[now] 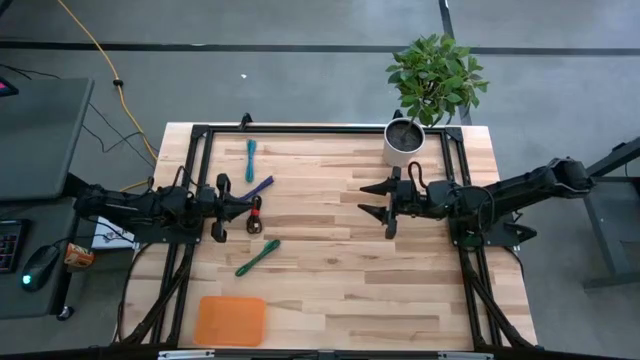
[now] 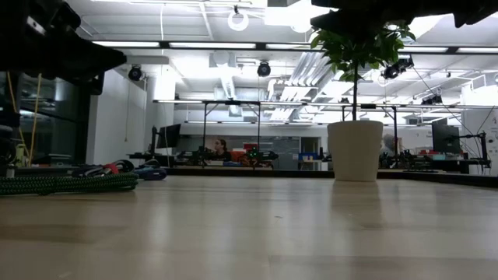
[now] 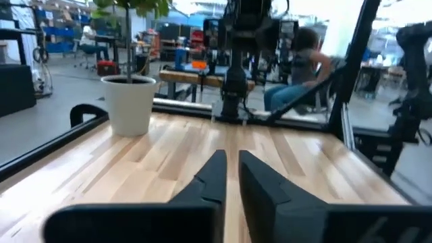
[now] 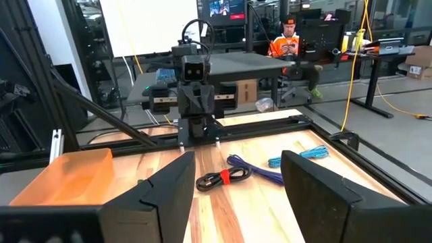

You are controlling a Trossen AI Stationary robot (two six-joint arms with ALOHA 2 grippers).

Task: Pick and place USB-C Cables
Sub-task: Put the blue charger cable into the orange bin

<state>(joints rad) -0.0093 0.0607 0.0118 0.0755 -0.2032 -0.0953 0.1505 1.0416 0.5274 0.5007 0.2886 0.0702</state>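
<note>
Four cables are seen lying on the left half of the tabletop (image 1: 330, 260). The teal cable (image 1: 250, 159) is laid straight near the far edge. The purple cable (image 1: 260, 187) lies just below it at a slant, and the red-and-black cable (image 1: 255, 214) is coiled just beside the tip of the left gripper (image 1: 217, 208), nearer than the purple one. The green cable (image 1: 257, 257) is stretched diagonally nearer the front, apart from the others, with the orange tray (image 1: 230, 320) well beyond it at the front left corner. No cable is held and none is in the tray.

The left gripper is held well above the tabletop, pointed toward the red-and-black cable; in the left wrist view its jaws are shown nearly closed, with only a narrow gap and nothing between them. The right gripper (image 1: 388, 207) is held over the middle right of the tabletop, well apart from the cables, with its jaws spread wide and empty, as the right wrist view shows.

A potted plant (image 1: 408, 140) stands at the far edge on the right side. A yellow cord (image 1: 100, 62) runs across the floor beyond the table's left corner. People are seen seated in the room behind.
</note>
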